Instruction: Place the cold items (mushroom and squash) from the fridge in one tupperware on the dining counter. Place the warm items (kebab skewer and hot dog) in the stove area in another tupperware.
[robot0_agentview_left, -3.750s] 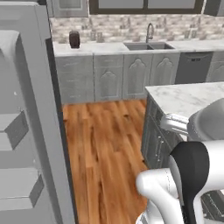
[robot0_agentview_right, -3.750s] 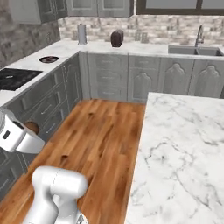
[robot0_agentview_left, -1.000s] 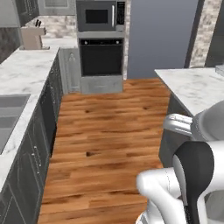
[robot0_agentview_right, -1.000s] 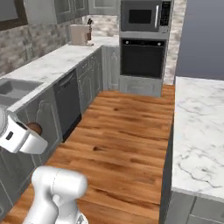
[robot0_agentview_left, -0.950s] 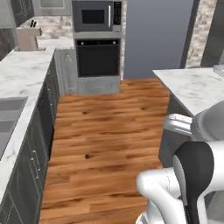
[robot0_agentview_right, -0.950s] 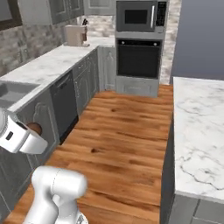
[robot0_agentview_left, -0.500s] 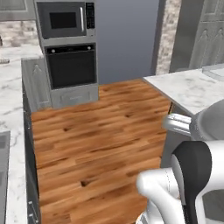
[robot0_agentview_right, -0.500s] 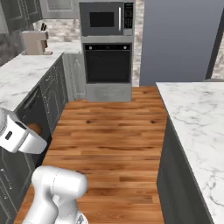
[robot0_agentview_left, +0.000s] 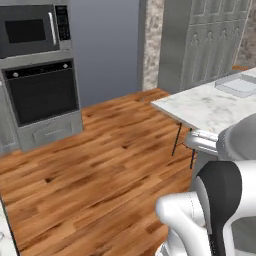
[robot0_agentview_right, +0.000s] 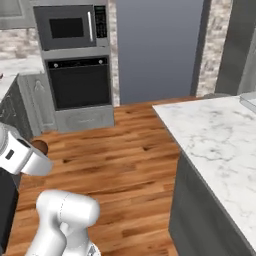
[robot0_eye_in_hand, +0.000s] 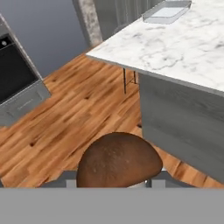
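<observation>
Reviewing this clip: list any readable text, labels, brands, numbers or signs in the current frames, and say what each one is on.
None readable.
Microwave: its control panel shows small marks, too blurred to read.
Wall oven: small knobs or dots at the top corners, no legible text.
Tupperware on the dining counter: no label.
Mushroom in the gripper: no markings.

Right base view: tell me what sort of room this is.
A rendered home kitchen, by the look of it: a built-in microwave stacked over a wall oven, a marble-topped dining counter on grey cabinetry, and a wood plank floor.
</observation>
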